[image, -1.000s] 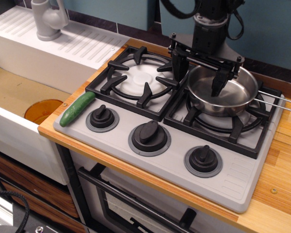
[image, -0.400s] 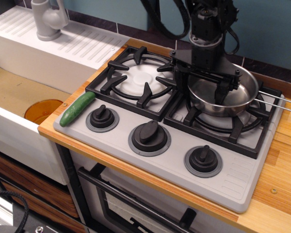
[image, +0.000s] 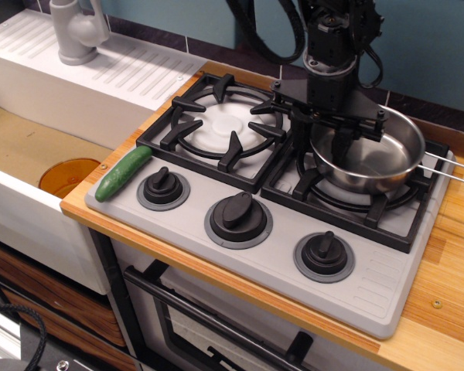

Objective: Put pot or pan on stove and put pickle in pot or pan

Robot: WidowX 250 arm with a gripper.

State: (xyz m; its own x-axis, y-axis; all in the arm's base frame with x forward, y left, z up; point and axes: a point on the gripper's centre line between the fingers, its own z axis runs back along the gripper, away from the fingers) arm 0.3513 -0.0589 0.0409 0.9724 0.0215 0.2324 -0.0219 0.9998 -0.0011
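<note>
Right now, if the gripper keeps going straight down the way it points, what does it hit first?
The pan. The gripper points down with its fingers straddling the pan's left rim, so one finger would likely meet the pan floor and the other the stove grate beneath. Depth is unclear from this single view.

The black two-fingered gripper [image: 325,140] now sits lower and a little further right than a second ago, its fingers closer together over the near-left rim of the shallow round stainless-steel frying pan [image: 369,160]. The pan itself is shifted to the right on the right-hand black grate of the grey two-burner cooktop [image: 255,239] compared with before. Its thin wire-loop handle [image: 451,165] now reaches further over the right edge of the cooktop.
</note>
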